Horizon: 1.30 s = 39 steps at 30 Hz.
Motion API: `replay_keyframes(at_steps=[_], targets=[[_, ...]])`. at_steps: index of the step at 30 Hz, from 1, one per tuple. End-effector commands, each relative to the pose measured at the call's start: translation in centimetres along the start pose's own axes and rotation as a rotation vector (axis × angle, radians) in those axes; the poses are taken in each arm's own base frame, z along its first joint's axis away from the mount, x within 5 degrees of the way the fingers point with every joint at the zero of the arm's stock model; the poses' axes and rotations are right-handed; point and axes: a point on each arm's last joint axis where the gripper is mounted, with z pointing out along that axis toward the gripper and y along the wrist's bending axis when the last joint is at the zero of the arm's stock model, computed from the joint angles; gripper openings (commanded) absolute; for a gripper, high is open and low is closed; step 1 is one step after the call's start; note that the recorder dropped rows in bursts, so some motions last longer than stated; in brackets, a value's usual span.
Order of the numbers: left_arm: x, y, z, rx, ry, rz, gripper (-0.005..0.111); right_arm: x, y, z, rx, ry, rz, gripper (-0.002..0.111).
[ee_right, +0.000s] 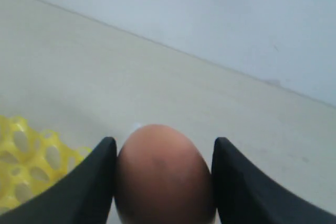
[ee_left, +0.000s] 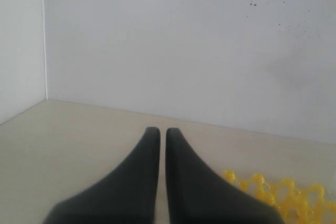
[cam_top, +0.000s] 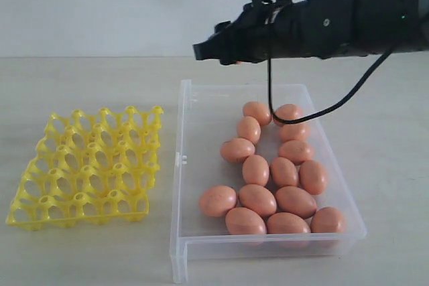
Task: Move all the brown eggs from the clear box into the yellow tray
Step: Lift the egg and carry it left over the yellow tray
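The right pincer (ee_right: 164,144) grasps one orange-brown oval egg (ee_right: 164,177) above the shallow transparent plastic box (cam_top: 208,142), where the other eggs (cam_top: 284,171) lie. The bright yellow plastic tray (cam_top: 87,169) sits beside that box; the left pincer (ee_left: 158,130) is clenched.

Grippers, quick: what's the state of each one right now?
Left gripper: closed, holding nothing.
Right gripper: closed on a brown egg.
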Motion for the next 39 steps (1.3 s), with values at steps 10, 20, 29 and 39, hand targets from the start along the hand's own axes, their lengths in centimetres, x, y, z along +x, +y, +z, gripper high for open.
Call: replay_keyframes(at_steps=[10,20,29,39], targets=[[0.1,0.0,0.0,-0.001,0.001,-0.023,0.004,-2.4,11.7,-1.3,-0.296,-0.572,-0.084,0.0],[0.1,0.0,0.0,-0.001,0.001,-0.023,0.004,2.7,14.1,5.0,-0.497,-0.691,-0.025,0.0],[0.1,0.0,0.0,-0.001,-0.001,-0.023,0.004,2.7,16.1,10.3,-0.575,-0.724,-0.042,0.0],[0.1,0.0,0.0,-0.001,-0.001,-0.023,0.004,4.1,12.4,12.7,-0.771,-0.613,0.106,0.0]])
